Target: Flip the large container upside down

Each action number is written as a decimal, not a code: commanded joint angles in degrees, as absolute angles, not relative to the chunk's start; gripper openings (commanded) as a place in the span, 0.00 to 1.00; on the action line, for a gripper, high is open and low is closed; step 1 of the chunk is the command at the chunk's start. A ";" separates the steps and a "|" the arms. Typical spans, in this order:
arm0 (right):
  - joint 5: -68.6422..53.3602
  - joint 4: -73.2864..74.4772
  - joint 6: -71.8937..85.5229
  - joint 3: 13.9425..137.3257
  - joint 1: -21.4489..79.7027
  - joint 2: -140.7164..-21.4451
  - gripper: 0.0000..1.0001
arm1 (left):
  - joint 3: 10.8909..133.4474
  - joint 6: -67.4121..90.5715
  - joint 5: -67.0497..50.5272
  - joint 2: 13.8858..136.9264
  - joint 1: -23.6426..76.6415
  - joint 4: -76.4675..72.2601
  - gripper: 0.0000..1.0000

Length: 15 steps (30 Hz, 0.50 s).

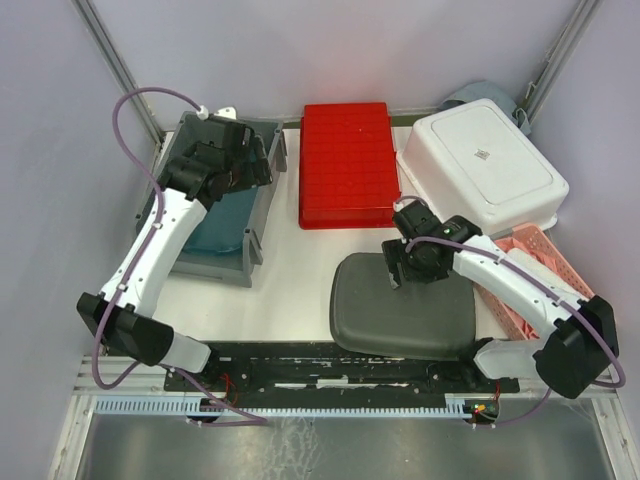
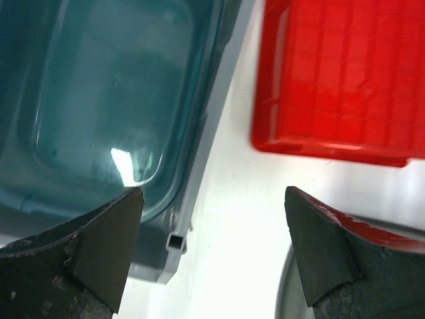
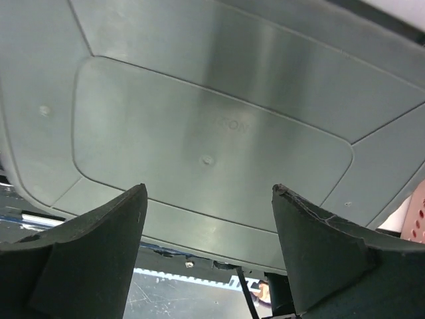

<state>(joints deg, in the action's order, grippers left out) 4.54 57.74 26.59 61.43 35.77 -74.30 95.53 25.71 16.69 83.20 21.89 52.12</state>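
A large dark grey container (image 1: 402,308) lies bottom up on the white table near the front, right of centre. Its flat underside fills the right wrist view (image 3: 212,126). My right gripper (image 1: 408,266) hovers over its far edge, open and empty, with the jaws wide apart (image 3: 209,249). My left gripper (image 1: 252,166) is open and empty above the right rim of a grey bin (image 1: 256,236). A teal tub (image 1: 215,225) sits inside that bin. In the left wrist view the jaws (image 2: 212,249) are spread over bare table beside the bin's corner (image 2: 174,242).
A red container (image 1: 346,163) lies bottom up at the back centre, also in the left wrist view (image 2: 345,73). A white tub (image 1: 485,165) lies bottom up at the back right. A pink basket (image 1: 550,262) stands at the right edge under the right arm.
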 commanded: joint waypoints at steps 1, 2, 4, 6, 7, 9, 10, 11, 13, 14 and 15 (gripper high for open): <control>3.49 54.21 28.93 58.59 36.29 -74.14 0.85 | 91.02 29.27 20.83 83.54 20.38 55.22 0.93; 3.16 53.08 28.98 58.03 36.35 -74.97 0.85 | 90.34 29.56 20.87 84.04 19.92 55.39 0.94; 2.34 50.92 29.35 56.86 36.44 -76.59 0.85 | 88.83 29.62 19.53 84.35 19.17 54.29 0.94; 1.60 48.15 29.95 55.31 36.45 -77.71 0.85 | 87.27 29.48 17.44 83.92 18.65 52.12 0.94; 1.24 46.61 30.26 54.50 36.40 -78.15 0.85 | 86.75 29.53 16.28 83.78 18.46 51.23 0.94; 1.25 43.50 30.28 53.15 36.46 -79.48 0.85 | 85.79 29.07 13.55 84.00 18.19 50.09 0.94; 1.77 42.27 29.88 52.81 36.49 -80.29 0.85 | 85.66 28.95 12.58 84.43 18.05 49.88 0.94; 2.78 41.10 29.31 52.92 36.48 -81.25 0.85 | 85.66 28.80 12.01 84.91 18.02 49.70 0.94; 5.22 38.13 27.86 53.29 36.45 -83.17 0.85 | 85.77 28.70 11.54 85.69 18.02 49.34 0.94; 6.75 36.77 27.39 53.68 36.41 -84.17 0.85 | 85.89 28.55 11.56 85.77 17.90 48.90 0.94; 8.46 35.31 26.89 54.25 36.39 -85.28 0.86 | 86.20 28.42 11.52 86.00 17.72 48.65 0.94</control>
